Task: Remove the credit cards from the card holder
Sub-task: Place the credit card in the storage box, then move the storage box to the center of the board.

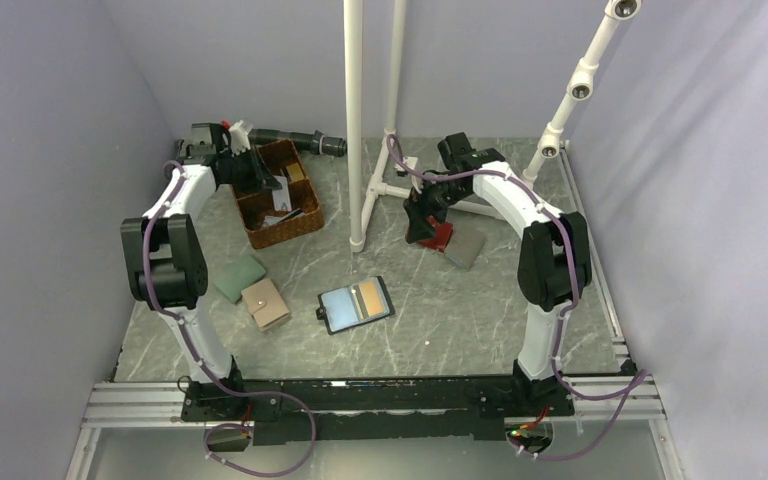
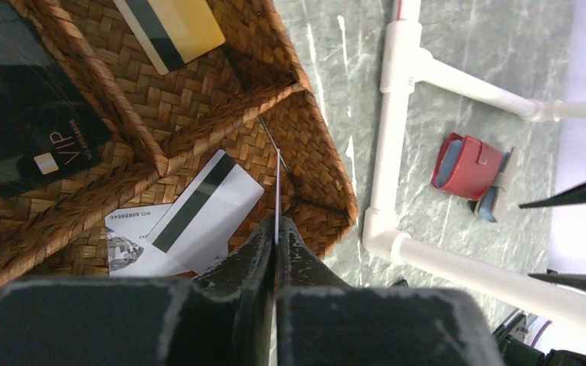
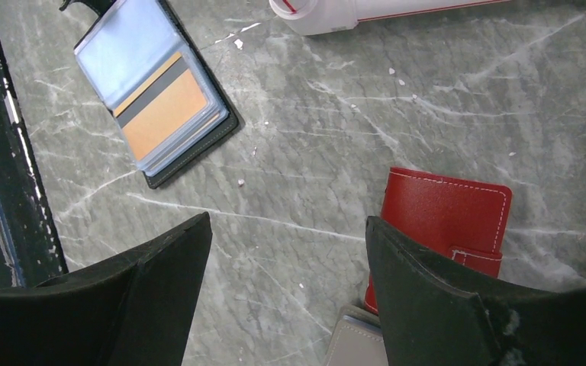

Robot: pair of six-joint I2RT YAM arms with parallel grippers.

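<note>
The card holder point(image 1: 356, 304) lies open on the table, black-edged with a light blue and a tan panel. In the right wrist view the card holder point(image 3: 156, 91) still shows an orange card point(image 3: 169, 114) under its clear sleeve. My left gripper point(image 2: 276, 229) is shut on a thin credit card point(image 2: 278, 191), seen edge-on, above the woven basket point(image 2: 313, 152). A black card point(image 2: 23, 114), a yellow card point(image 2: 172, 27) and white cards point(image 2: 198, 210) lie in the basket. My right gripper point(image 3: 286, 229) hangs open and empty over the table, beside the red wallet point(image 3: 446, 221).
The basket point(image 1: 278, 195) stands at the back left. A green wallet point(image 1: 238, 277) and a beige wallet point(image 1: 265, 303) lie left of the card holder. A grey wallet point(image 1: 465, 247) lies by the red one. White pipe posts point(image 1: 355, 120) rise at the centre back.
</note>
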